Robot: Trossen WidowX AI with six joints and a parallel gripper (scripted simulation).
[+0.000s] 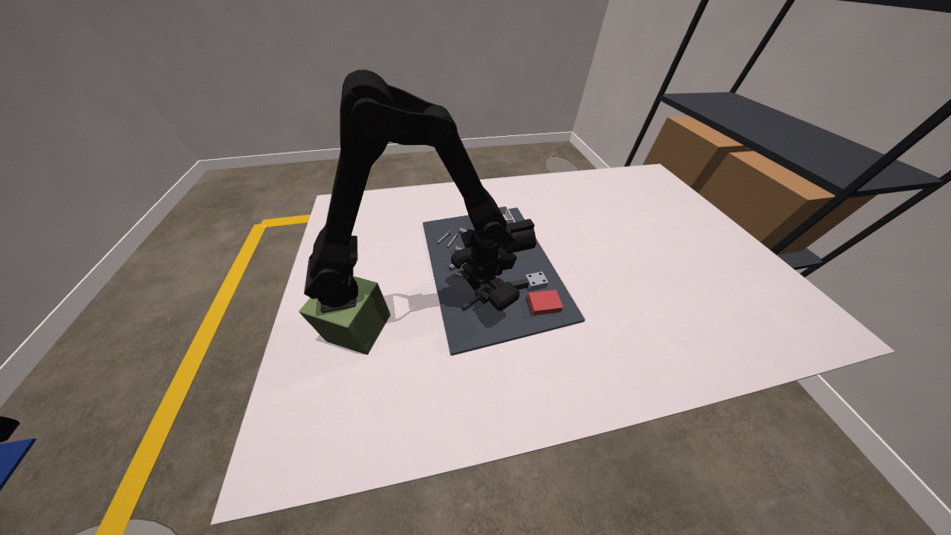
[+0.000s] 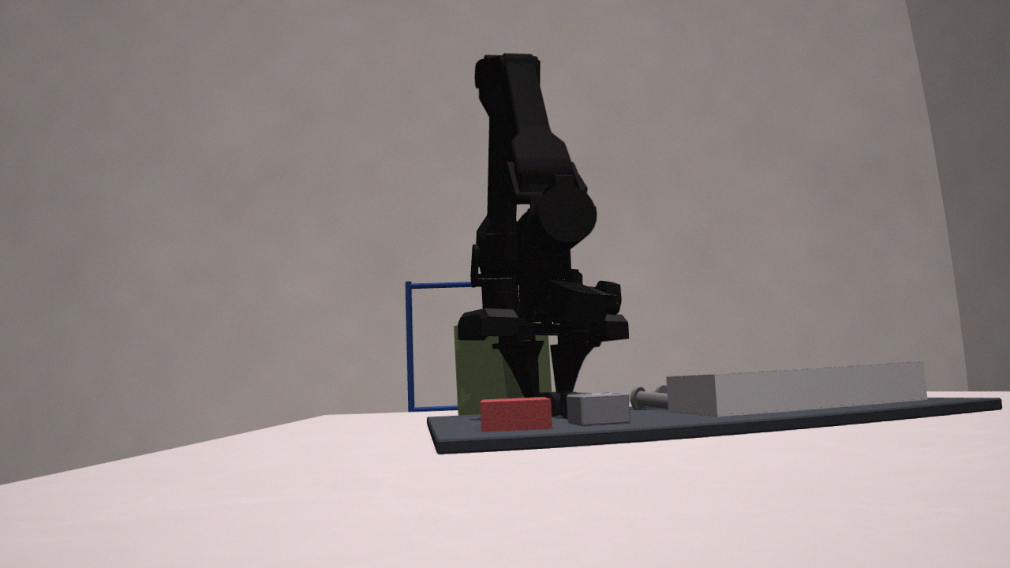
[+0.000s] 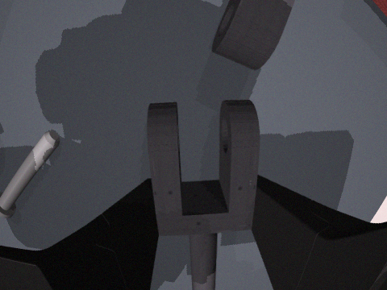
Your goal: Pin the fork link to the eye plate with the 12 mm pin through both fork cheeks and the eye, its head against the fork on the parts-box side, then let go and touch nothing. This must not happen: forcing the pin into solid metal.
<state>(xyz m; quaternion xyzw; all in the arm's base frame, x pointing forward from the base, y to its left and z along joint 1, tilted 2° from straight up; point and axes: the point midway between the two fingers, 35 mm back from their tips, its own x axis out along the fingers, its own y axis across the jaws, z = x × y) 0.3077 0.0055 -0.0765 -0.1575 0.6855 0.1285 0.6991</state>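
- The tool (image 3: 203, 205) is clamped on the fork link (image 3: 201, 167), one black finger (image 3: 115, 253) pressed on each outer side of the U-shaped body.
- In the wrist view the fork link's two cheeks point away from the camera, the slot between them open, and its round shank (image 3: 203, 269) sticks back toward the wrist.
- Just beyond the cheeks sits the rounded end of the eye plate (image 3: 253, 22), tilted across the view and apart from the fork link; nothing sits in the slot.
- A grey pin (image 3: 27, 172) lies loose on the dark tray (image 3: 108, 6) off to the left, well clear of the fork link.
- From above, the arm reaches from its green pedestal (image 1: 362, 325) down over the dark tray (image 1: 465, 332), which rests on the white worktop (image 1: 665, 299).
- A red block (image 1: 544, 301) and a small grey block (image 1: 537, 279) with four holes lie just beside the tool on the tray.
- A few more small pins (image 1: 446, 237) lie near the tray's far corner.
- The side view shows the fingers (image 2: 525, 367) down low at the tray, behind the red block (image 2: 515, 413), with a long pale parts box (image 2: 798, 386) further along the tray.
- Whether the fork link touches the tray, I cannot tell.
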